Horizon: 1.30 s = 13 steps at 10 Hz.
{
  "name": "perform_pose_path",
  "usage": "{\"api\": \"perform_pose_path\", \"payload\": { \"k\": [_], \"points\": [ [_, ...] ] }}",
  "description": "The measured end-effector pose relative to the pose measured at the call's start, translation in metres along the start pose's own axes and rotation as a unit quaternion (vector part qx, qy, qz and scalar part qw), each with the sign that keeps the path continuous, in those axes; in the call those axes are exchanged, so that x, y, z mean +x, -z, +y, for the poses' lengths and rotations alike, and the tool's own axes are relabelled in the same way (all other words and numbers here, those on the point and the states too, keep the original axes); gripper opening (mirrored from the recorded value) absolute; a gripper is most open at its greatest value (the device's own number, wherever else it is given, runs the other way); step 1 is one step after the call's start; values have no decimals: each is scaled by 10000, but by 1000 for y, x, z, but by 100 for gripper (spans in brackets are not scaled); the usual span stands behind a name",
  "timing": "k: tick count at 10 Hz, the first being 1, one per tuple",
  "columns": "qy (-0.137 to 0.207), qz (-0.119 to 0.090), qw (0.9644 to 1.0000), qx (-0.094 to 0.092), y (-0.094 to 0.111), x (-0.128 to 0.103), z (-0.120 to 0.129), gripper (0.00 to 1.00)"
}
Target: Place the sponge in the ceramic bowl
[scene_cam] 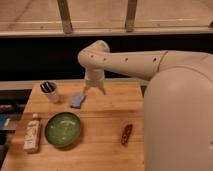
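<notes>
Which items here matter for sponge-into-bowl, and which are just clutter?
Job: sponge; ceramic bowl; gripper, open and empty, hovering near the sponge.
Lying about: white cup with dark contents; white bottle; small reddish object.

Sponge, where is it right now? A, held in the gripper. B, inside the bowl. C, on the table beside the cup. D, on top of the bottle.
C: the sponge lies on the table beside the cup, with the open gripper hovering close by, holding nothing.
</notes>
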Motion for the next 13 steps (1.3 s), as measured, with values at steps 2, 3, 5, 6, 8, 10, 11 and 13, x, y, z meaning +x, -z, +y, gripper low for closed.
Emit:
{"api": "perform_pose_path", "payload": {
  "k": [2, 3, 5, 6, 8, 10, 11, 13],
  "points": [
    [124, 4, 9998, -142, 0, -3, 16, 65],
    [97, -10, 9999, -117, 0, -4, 11, 65],
    [130, 0, 9998, -135, -1, -3, 16, 65],
    [134, -4, 9999, -107, -1, -2, 14, 65],
    [161, -20, 9998, -69, -8, -5, 13, 65],
    [356, 1, 9993, -113, -18, -12, 37, 65],
    [471, 32, 9988, -114, -24, -15, 49, 65],
    [672, 84, 9976, -117, -39, -22, 65, 65]
  ]
}}
